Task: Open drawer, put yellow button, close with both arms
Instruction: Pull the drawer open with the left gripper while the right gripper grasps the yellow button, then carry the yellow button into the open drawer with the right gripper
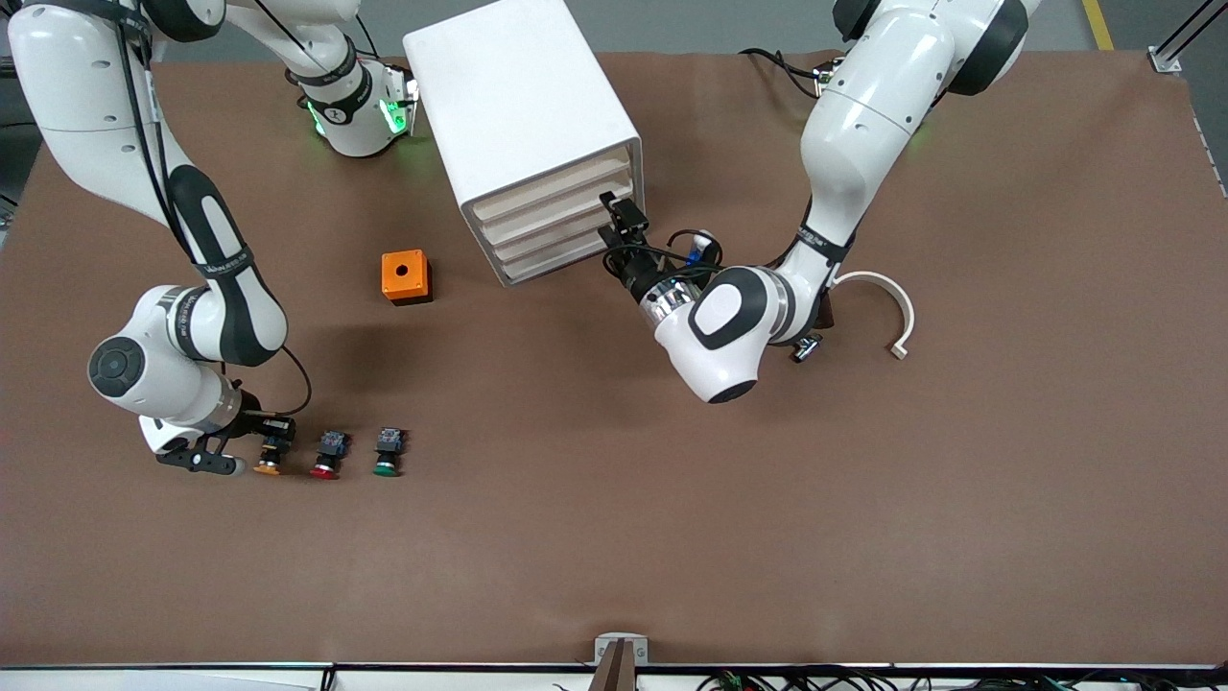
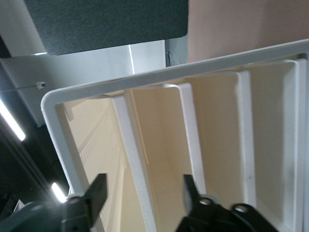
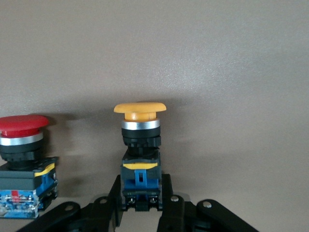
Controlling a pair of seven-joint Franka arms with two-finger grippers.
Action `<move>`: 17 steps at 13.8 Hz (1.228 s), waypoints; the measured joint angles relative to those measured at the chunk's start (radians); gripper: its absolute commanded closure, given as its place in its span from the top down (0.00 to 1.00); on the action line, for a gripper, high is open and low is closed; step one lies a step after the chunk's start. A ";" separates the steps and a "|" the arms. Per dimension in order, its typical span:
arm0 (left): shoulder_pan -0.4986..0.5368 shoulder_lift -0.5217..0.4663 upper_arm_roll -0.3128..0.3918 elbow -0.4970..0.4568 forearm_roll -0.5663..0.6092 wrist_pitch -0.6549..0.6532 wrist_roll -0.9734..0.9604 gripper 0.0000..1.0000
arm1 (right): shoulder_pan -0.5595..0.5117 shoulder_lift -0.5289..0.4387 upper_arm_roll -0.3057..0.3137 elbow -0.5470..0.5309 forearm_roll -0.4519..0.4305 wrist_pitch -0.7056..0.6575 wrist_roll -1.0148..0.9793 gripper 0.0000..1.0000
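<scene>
A tall white boxy plastic cabinet [image 1: 523, 125] is seen on the flat brown table [image 1: 863, 499], with four thin cream drawer fronts stacked up. The top drawer [image 1: 556, 182] is shut. The left gripper [image 1: 622, 223] is held right at the cream fronts, near the cabinet's corner. In the left wrist view its dark fingers [image 2: 99, 191] are spread open, with a smooth white ridge of the cabinet [image 2: 133, 159] between them, and nothing is gripped.

The small yellow button [image 1: 271, 455] is laid on the table near the right arm's end, at one end of a row with a red-capped button [image 1: 327, 455] and a green-capped button [image 1: 388, 453]. Its round cap [image 3: 140, 108] is smooth and yellow, with a shiny silver ring, a black body and a blue block under it. The right gripper [image 1: 264, 443] is low at the table, and its black fingers [image 3: 171, 205] are closed against the blue block.

An orange box [image 1: 406, 276] with a round hole is set farther from the camera than the buttons. A curved white strip [image 1: 887, 302] is laid toward the left arm's end.
</scene>
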 measured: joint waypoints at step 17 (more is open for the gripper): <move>-0.110 0.002 -0.014 0.004 0.012 -0.003 -0.071 0.38 | 0.314 -0.558 0.052 0.131 0.106 -0.735 0.819 0.00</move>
